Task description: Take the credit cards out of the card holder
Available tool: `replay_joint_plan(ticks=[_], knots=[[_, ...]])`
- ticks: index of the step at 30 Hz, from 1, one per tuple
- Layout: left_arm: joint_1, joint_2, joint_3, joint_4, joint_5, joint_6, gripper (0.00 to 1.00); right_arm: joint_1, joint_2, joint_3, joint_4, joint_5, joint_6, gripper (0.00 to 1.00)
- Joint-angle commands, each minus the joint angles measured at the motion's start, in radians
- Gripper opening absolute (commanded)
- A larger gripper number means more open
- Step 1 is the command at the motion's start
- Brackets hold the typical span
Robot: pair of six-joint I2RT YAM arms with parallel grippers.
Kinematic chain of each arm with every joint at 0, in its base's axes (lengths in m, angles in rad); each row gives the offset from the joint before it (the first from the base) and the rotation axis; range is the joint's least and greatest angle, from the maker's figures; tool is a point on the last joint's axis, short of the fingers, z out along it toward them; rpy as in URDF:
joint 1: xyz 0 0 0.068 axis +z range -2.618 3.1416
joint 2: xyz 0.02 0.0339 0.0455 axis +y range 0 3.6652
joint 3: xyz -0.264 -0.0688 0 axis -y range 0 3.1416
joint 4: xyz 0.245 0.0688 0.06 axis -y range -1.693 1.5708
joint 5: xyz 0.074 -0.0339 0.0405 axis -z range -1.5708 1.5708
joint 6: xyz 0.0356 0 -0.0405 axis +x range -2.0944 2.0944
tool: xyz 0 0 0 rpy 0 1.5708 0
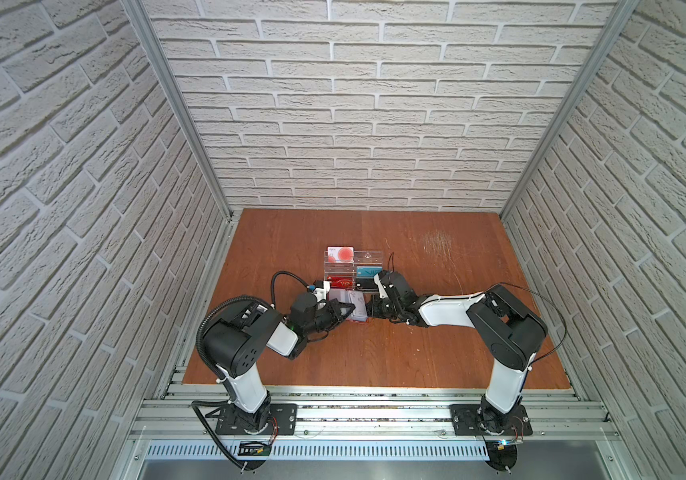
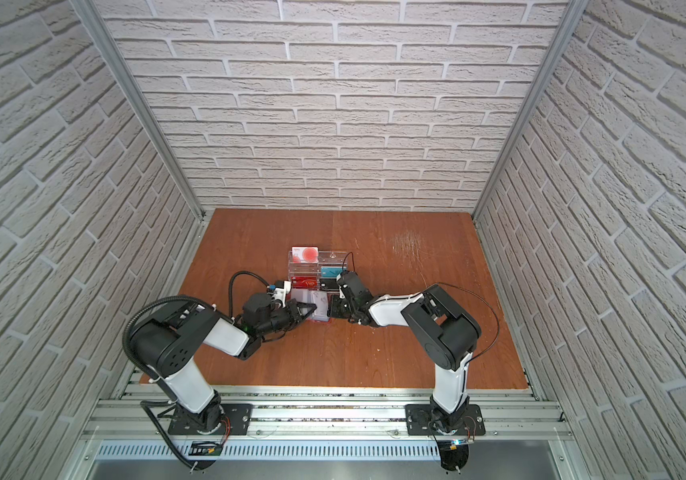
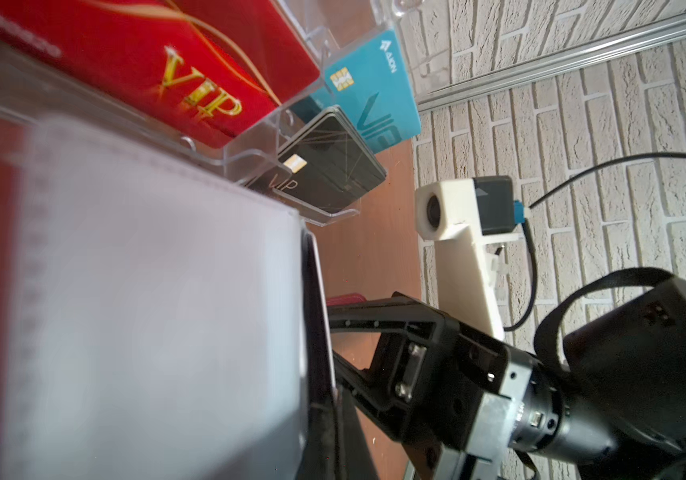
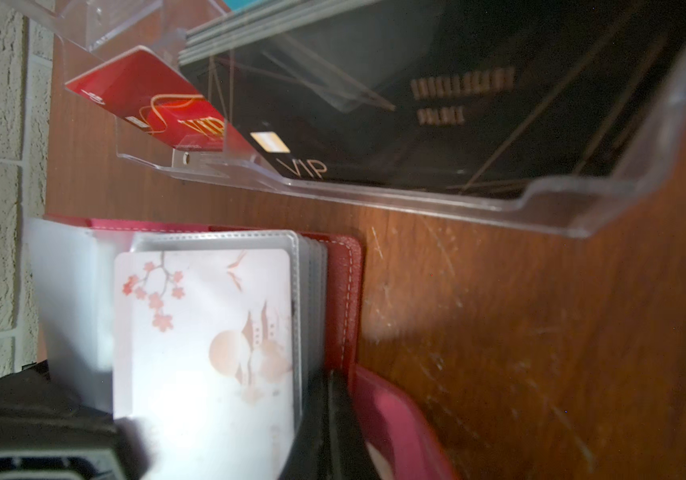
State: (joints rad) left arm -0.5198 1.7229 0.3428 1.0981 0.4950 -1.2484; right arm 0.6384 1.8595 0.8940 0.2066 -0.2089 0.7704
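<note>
while right jaws clamped the red leather holder [image 4: 351, 291], left jaws pinching its white blossom card [image 4: 204, 332] needed a straight pull.

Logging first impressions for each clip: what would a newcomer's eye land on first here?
At the centre, the left gripper and right gripper meet from opposite sides at the open red holder, where a white blossom card shows in a clear sleeve. Just behind it stands a clear rack displaying a red card, a teal card and a black card, all marked VIP.
</note>
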Motion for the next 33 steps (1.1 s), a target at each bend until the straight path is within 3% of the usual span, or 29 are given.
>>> replay_joint_plan(ticks=[1,33], knots=[[0.004,-0.023,-0.013,0.051,0.038,0.023,0.01,0.024,0.047,0.005,-0.026,-0.053,-0.003,0.06],[0.202,-0.038,-0.140,0.104,0.150,0.044,0.00,0.021,0.073,0.023,-0.062,-0.051,0.002,0.06]])
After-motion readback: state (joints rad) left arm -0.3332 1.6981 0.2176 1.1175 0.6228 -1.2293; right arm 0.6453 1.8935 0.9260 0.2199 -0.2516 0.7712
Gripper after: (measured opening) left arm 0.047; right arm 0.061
